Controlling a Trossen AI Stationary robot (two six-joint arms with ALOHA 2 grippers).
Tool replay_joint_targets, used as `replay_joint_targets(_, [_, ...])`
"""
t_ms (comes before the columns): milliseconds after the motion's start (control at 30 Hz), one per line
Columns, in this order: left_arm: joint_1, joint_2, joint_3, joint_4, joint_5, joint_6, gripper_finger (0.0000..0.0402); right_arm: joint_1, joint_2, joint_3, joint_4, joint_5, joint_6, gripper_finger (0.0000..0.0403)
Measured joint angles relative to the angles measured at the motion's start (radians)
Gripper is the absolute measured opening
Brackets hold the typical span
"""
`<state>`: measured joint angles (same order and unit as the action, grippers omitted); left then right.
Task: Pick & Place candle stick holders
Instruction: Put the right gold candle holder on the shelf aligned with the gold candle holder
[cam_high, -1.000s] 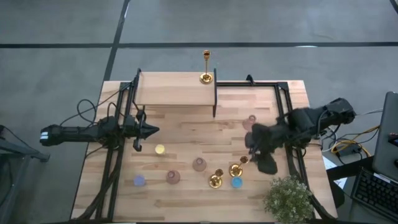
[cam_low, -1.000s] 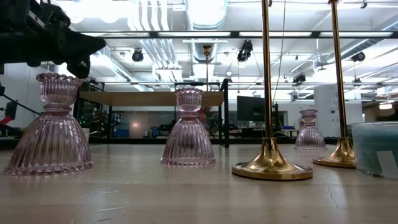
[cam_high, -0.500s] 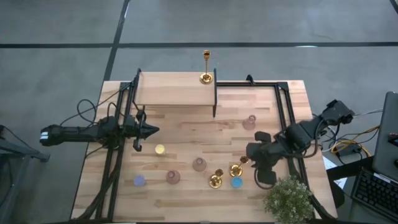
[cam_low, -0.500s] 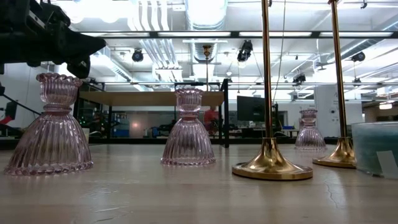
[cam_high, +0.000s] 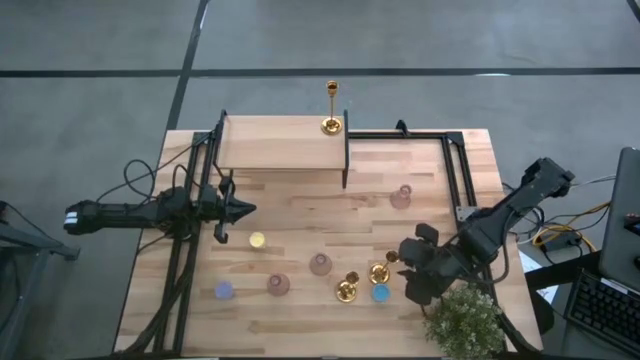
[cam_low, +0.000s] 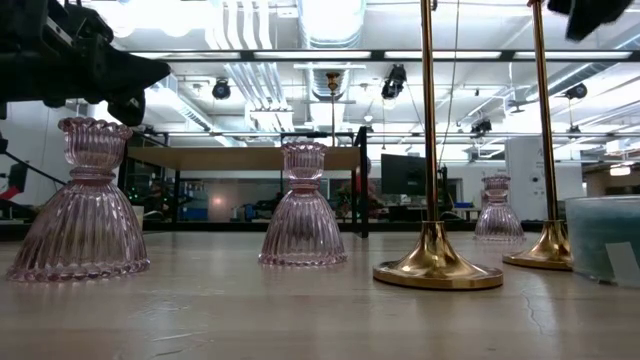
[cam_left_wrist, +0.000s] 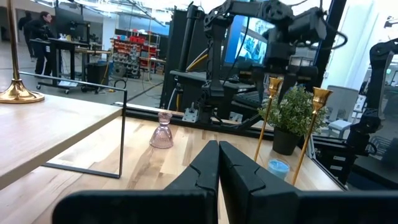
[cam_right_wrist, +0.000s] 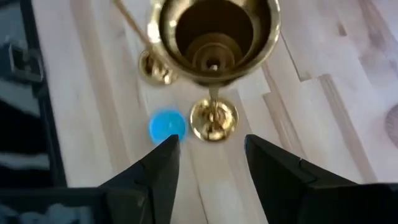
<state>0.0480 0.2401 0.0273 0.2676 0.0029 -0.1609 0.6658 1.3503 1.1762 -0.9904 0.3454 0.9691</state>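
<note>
Candle stick holders (cam_low: 436, 262) glossy gold metal; table (cam_high: 300, 215) matt wood.

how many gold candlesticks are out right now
3. One candle stick holder stands on the raised wooden shelf at the table's far edge. The other two stand side by side near the front, beside the blue candle, just left of the right gripper.

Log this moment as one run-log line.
right hand: open, above candlestick near blue candle | left hand: shut, waiting at table's left | second candlestick: standing | third: on raised shelf
</note>
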Motion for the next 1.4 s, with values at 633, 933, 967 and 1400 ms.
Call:
replay_joint_targets(633, [0.0,0.0,0.0,0.0,0.0,0.0,0.0014,-0.003,-0.001,-0.178,0.323,0.205,0.09,0.0118])
replay_joint_targets(933, [0.0,0.0,0.0,0.0,0.0,0.0,0.0014,-0.018,-0.001,-0.108,0.311,0.194,0.007,0.0018])
replay_joint_targets(967, [0.0,0.0,0.0,0.0,0.0,0.0,0.0014,-0.026,-0.001,-0.092,0.3,0.194,-0.007,0.0017])
replay_joint_targets(1400, [0.0,0.001,0.0,-0.001,0.0,0.0,0.0014,-0.241,-0.003,0.187,0.114,0.205,-0.274,0.0015])
